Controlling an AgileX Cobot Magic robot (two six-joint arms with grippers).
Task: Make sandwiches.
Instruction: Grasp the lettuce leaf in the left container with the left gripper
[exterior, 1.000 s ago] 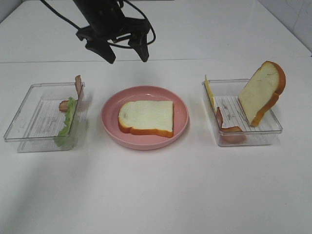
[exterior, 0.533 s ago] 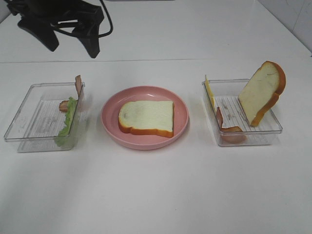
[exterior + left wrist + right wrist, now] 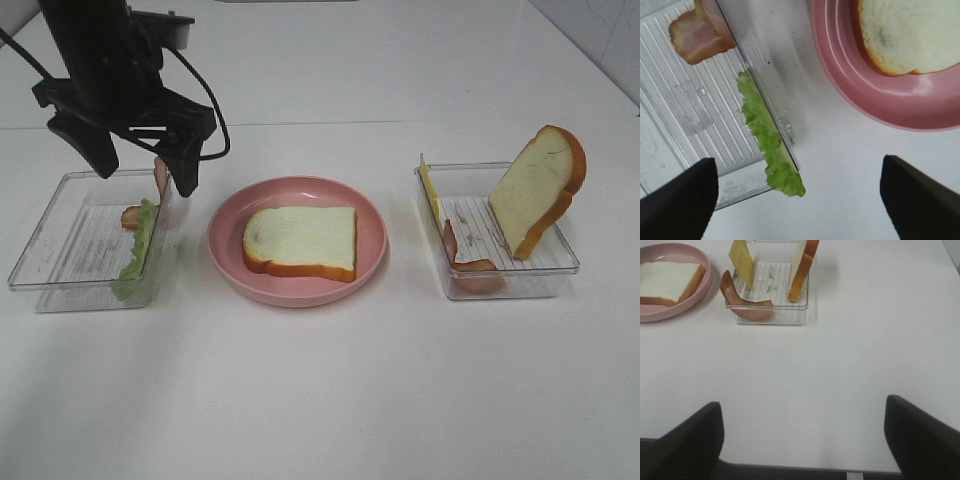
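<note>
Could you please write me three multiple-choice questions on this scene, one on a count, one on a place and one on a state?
1. How many bread slices lie on the pink plate? A one; B two; C three.
2. Where is the lettuce? A on the pink plate; B in the left clear tray, along its wall; C on top of the bread slice.
3. The left pincer is: A open and empty; B shut on the lettuce; C shut on the bread slice.
Answers: 1 A, a single slice lies there; 2 B, it leans against the tray's wall; 3 A, its fingers stand wide apart, gripping nothing.
</note>
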